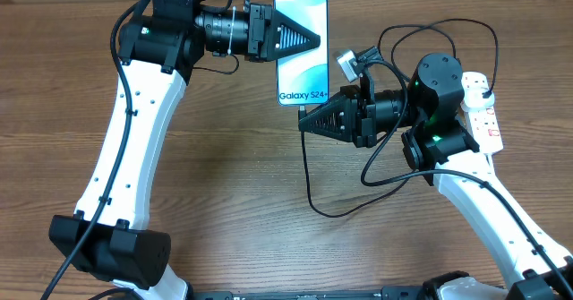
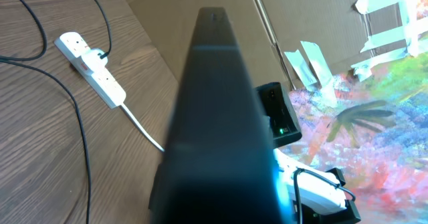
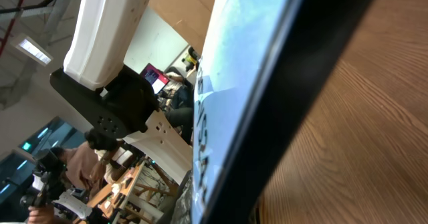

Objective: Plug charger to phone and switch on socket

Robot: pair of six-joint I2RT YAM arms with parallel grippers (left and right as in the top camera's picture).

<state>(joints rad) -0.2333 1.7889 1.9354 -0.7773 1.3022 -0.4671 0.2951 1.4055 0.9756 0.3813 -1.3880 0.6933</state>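
My left gripper (image 1: 313, 38), closed around the phone, is holding it in the air (image 1: 300, 76); my right gripper (image 1: 304, 121), closed too, is hovering just below its bottom edge, charger (image 1: 307, 175) trailing beneath.

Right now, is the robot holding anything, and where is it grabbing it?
The right fingers seem to pinch the charger near its connector tip. The left fingers hold the phone in the air.
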